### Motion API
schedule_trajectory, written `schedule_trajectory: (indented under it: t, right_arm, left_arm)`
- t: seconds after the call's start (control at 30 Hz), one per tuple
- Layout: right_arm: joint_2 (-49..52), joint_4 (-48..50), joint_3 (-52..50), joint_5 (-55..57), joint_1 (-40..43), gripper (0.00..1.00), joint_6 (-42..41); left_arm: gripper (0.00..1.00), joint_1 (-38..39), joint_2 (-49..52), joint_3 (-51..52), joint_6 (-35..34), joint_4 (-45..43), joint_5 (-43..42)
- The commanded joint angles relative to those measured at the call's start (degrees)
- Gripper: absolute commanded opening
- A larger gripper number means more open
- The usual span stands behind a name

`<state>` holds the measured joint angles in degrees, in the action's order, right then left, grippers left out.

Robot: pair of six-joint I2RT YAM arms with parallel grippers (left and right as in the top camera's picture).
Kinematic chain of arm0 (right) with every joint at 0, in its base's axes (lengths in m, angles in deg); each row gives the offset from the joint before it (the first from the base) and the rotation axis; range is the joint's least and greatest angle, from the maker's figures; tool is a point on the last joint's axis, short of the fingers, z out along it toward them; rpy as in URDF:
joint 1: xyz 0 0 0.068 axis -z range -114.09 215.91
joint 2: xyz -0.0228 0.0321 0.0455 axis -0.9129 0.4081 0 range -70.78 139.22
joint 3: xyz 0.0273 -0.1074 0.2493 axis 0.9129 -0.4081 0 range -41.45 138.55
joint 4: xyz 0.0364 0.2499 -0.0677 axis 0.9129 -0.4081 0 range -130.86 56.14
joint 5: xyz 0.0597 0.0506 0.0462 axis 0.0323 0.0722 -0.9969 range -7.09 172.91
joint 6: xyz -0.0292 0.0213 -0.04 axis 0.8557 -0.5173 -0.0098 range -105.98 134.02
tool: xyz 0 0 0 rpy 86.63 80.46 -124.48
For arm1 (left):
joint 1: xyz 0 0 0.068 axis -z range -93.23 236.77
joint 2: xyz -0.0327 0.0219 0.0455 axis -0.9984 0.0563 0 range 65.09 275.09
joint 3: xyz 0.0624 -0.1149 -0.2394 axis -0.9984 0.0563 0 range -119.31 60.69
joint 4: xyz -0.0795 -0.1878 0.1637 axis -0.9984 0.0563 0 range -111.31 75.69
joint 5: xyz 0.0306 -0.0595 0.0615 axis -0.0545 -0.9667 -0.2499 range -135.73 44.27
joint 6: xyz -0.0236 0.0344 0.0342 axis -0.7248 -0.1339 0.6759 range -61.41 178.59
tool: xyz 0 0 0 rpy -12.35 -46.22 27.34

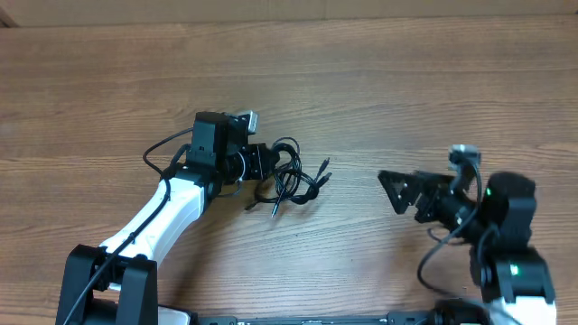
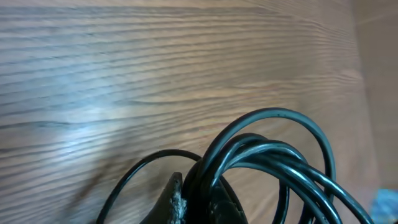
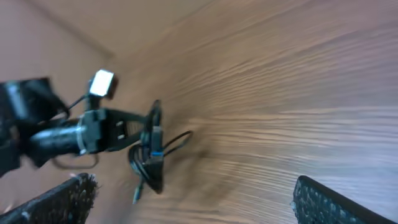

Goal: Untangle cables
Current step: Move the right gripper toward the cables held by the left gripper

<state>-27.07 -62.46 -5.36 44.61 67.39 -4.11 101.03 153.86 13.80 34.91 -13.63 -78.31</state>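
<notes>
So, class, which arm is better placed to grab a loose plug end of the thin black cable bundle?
Right. The left gripper seems shut on the thin black cable bundle, while the open, empty right gripper faces the plug end sticking out toward it.

White left arm [image 1: 158,212] with black joints

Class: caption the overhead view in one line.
Left gripper holds the cables at a wooden table; right gripper open, apart.

Cables [image 1: 293,181] in left hand [image 1: 275,164], right hand [image 1: 390,191] apart
</notes>
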Motion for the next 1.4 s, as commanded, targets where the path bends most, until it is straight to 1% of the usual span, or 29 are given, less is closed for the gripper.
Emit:
schedule_trajectory:
  t: [0.0, 0.03, 0.07, 0.13, 0.23, 0.27, 0.33, 0.37, 0.4, 0.43, 0.5, 0.53, 0.63, 0.67, 0.83, 0.87, 0.9, 1.1, 1.13, 1.17, 1.27, 1.33, 1.37]
  right_arm:
    - [5.7, 5.7, 1.8, -19.9, 0.1, 1.00, 1.7]
    - [7.4, 7.5, 1.8, -23.2, 0.1, 1.00, 1.8]
    - [9.1, 8.7, 1.8, -25.8, 0.1, 0.99, 2.2]
    - [11.3, 8.9, 1.8, -28.5, -0.6, 0.94, 5.7]
    - [12.3, 8.8, 1.8, -29.3, -3.7, 0.89, 11.8]
    - [12.3, 8.8, 1.8, -29.3, -6.1, 0.86, 15.6]
    - [12.3, 8.9, 1.8, -26.9, -8.6, 0.82, 17.4]
    - [12.3, 8.8, 1.8, -25.3, -9.1, 0.80, 17.4]
    - [12.3, 8.7, 1.8, -22.4, -9.8, 0.75, 17.4]
    - [12.3, 8.7, 1.8, -21.7, -10.0, 0.72, 17.3]
    - [12.3, 8.7, 1.8, -21.7, -10.0, 0.67, 17.4]
    - [12.3, 8.7, 1.8, -21.7, -10.0, 0.67, 17.4]
    - [12.3, 8.7, 1.8, -21.7, -10.0, 0.59, 17.4]
    - [12.3, 8.7, 1.8, -21.7, -10.0, 0.55, 17.4]
    - [12.3, 8.8, 1.8, -21.7, -10.0, 0.20, 17.4]
    - [12.3, 8.8, 1.8, -21.7, -10.0, 0.17, 17.4]
    - [12.3, 8.8, 1.8, -21.7, -10.0, 0.15, 17.4]
    - [12.3, 8.8, 1.8, -21.7, -10.0, 0.15, 17.4]
    - [12.3, 8.8, 1.8, -21.7, -10.0, 0.07, 17.4]
    - [12.3, 8.8, 1.8, -21.7, -10.0, 0.04, 17.4]
    - [12.3, 8.7, 1.8, -21.7, -10.0, 0.04, 17.4]
    - [12.3, 8.5, 1.8, -18.6, -10.0, 0.04, 16.7]
    - [12.3, 8.3, 1.8, -15.3, -10.0, 0.04, 15.0]
  left_arm:
    - [0.04, 0.0, -1.2, -1.1, -3.0, -0.9, -11.9]
    - [0.04, 0.0, -1.2, -1.1, -5.2, -0.9, -13.6]
    - [0.04, 0.0, -1.2, -1.1, -8.8, -0.9, -14.8]
    - [0.04, 0.0, -1.2, -1.1, -17.2, -0.9, -15.6]
    - [0.04, 0.0, -1.2, -1.1, -26.3, -1.3, -15.3]
    - [0.04, 0.1, -1.2, -1.1, -30.2, -1.3, -15.3]
    - [0.04, 0.9, -1.2, -1.1, -33.6, -1.3, -15.6]
    - [0.04, 1.3, -1.2, -1.1, -33.9, -1.4, -16.0]
    - [0.04, 2.4, -1.2, -1.1, -34.3, -1.3, -16.8]
    - [0.04, 3.1, -1.2, -1.1, -34.3, -1.3, -17.1]
    - [0.04, 5.0, -1.2, -1.1, -35.8, -1.3, -17.0]
    - [0.04, 5.4, -1.2, -1.1, -36.2, -1.4, -17.0]
    - [0.04, 7.3, -1.2, -1.1, -37.9, -1.8, -17.0]
    - [0.04, 7.6, -1.2, -1.1, -37.9, -1.8, -17.0]
    - [0.04, 7.9, -1.2, -1.1, -37.9, -1.9, -17.0]
    - [0.04, 7.9, -1.2, -1.1, -37.9, -1.9, -17.0]
    - [0.04, 7.9, -1.2, -1.1, -38.2, -1.9, -17.0]
    - [0.04, 8.8, -1.2, -1.1, -38.4, -2.3, -16.8]
    - [0.04, 9.1, -1.2, -1.1, -38.8, -2.4, -16.4]
    - [0.04, 9.3, -1.2, -1.1, -39.3, -2.4, -16.3]
    - [0.04, 9.4, -1.2, -1.1, -39.4, -2.4, -15.5]
    - [0.04, 9.4, -1.2, -1.1, -39.4, -2.4, -15.5]
    - [0.04, 9.4, -1.2, -1.1, -39.3, -2.4, -15.6]
